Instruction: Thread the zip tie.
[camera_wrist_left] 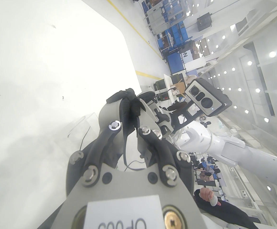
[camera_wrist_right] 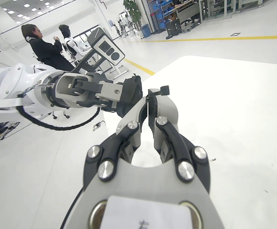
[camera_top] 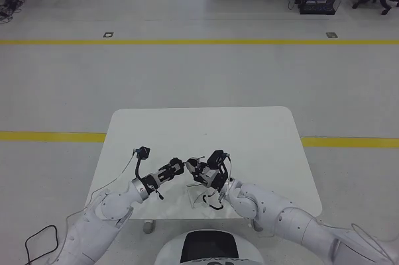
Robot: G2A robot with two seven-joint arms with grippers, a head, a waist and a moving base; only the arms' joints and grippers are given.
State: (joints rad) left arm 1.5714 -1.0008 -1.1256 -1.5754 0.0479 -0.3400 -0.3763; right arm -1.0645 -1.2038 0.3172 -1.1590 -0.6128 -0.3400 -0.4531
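Right wrist view: the right gripper (camera_wrist_right: 148, 106) is clamped on a black zip tie (camera_wrist_right: 164, 90), whose head pokes past the fingertips above the near part of the white table (camera_wrist_right: 224, 91).

The left gripper (camera_wrist_right: 130, 92) sits just to the left with its pads pressed together. Whether the strap's tail lies between them cannot be told. The task looks to be at the alignment step, with the tail not yet through the head. The next move calls for steadily lining up the tail tip with the small slot.
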